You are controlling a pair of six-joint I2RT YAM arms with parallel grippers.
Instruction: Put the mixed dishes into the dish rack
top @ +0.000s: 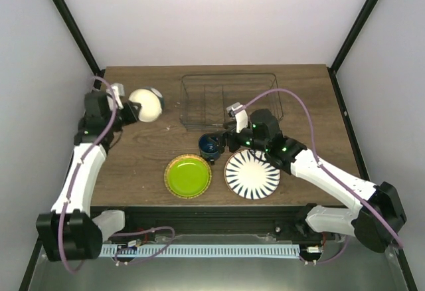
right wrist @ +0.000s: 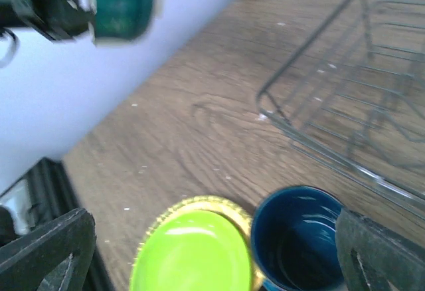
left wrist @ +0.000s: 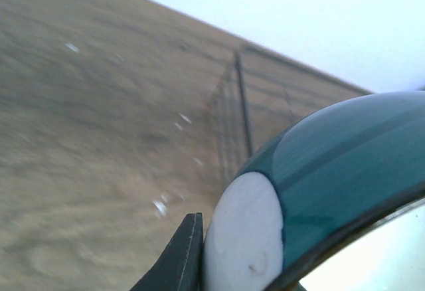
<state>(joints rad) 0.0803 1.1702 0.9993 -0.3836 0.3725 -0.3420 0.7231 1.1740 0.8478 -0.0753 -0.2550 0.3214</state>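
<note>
Now loading: carry step

My left hand [top: 133,111] is clenching the bowl [top: 147,104], lifted off the bench [top: 133,165], left of the dish rack [top: 199,75]. My right hand [top: 222,143] is gaping well above the mug [top: 210,147]. Next, I'm judging: swing right, then pass the bowl to my right hand.

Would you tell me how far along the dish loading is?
Done: nothing; the rack is empty. In hand: the left gripper holds the bowl, the open right gripper is well above the mug. Left: all four pieces, with the green plate and striped plate untouched on the table.
</note>
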